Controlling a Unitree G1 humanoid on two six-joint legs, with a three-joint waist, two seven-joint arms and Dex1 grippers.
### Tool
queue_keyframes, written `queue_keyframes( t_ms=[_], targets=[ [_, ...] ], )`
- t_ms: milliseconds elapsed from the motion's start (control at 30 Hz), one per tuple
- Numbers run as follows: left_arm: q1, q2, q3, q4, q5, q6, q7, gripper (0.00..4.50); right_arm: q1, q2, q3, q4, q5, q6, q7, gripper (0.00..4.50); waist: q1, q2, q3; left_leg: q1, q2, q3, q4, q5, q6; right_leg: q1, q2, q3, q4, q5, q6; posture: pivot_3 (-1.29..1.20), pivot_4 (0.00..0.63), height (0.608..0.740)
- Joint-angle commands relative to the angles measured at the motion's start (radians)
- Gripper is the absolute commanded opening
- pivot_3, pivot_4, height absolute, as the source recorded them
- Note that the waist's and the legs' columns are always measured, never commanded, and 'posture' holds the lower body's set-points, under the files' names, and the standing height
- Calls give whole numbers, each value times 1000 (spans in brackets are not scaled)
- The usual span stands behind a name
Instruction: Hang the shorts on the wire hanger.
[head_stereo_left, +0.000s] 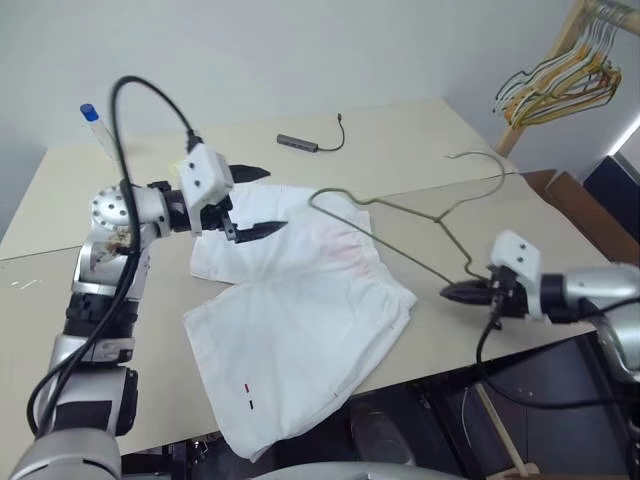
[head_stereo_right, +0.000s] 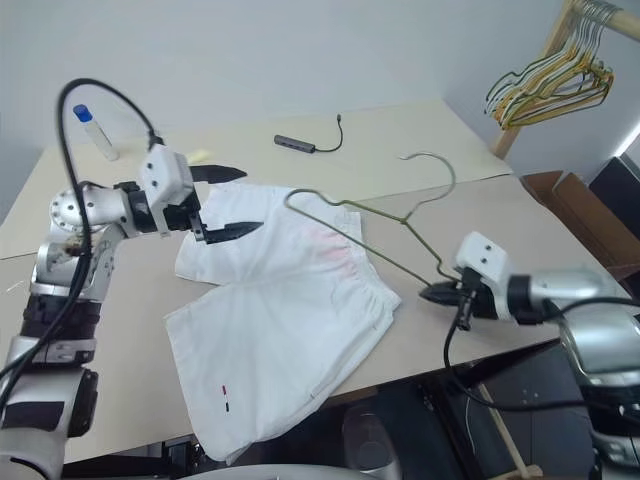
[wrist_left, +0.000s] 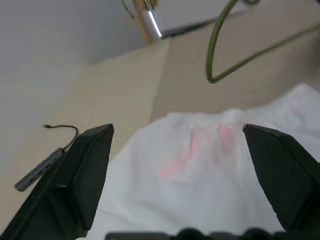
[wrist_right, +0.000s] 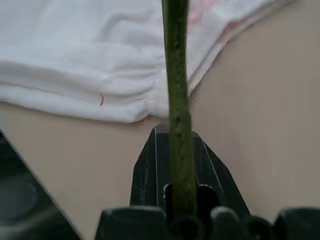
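The right hand (head_stereo_left: 450, 292) is clamped on one corner of the wire hanger (head_stereo_left: 420, 215) and holds it tilted above the right side of the tabletop (head_stereo_left: 420, 150). The left hand (head_stereo_left: 258, 201) has its fingers wide apart, above the far left part of the shorts (head_stereo_left: 300, 320), which lie flat on the tabletop.

The shorts (head_stereo_left: 300, 310) are lying in the middle of the desk (head_stereo_left: 420, 150), one hem hanging over its near edge. The wire hanger (head_stereo_left: 400, 215) is standing just right of them, one corner over the waistband. A USB hub (head_stereo_left: 298, 144) is lying behind, a bottle (head_stereo_left: 98, 128) at far left.
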Motion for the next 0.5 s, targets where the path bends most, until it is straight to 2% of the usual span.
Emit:
queue_keyframes(
  t_ms=[33, 100, 200, 367, 500],
  targets=[
    [89, 30, 53, -190, -157, 99, -53, 4477, 8, -6, -91, 7, 135, 290, -49, 0, -2, 0, -5, 0, 0, 1, 0, 0, 0, 0, 0, 1, 0, 0, 0, -183, 0, 740],
    [143, 60, 63, -252, -215, 132, -101, 4477, -22, -1, -81, 72, 173, 433, -77, 0, -3, 0, -12, 2, 1, 1, 0, 0, 0, 2, 1, 1, 0, 0, 0, -179, 0, 740],
    [182, 95, 80, -294, -254, 165, -111, 4477, -81, 8, -39, 172, 196, 523, -97, 0, 1, 1, -18, 5, 1, 2, 0, 0, 0, 4, 4, 1, -1, 0, -1, -164, 0, 740],
    [216, 128, 97, -324, -264, 179, -95, 4477, -197, 19, 80, 340, 189, 564, -85, 0, 8, 3, -19, 15, 2, 5, -3, 0, 0, 15, 6, 0, -6, 0, -1, -137, 0, 740],
    [242, 140, 111, -353, -266, 182, -67, 4477, -269, 24, 195, 442, 181, 548, -33, 0, 19, 3, -19, 15, 2, 5, -3, -1, 2, 16, 6, 0, -8, -1, -1, -112, 1, 740]
  ],
)
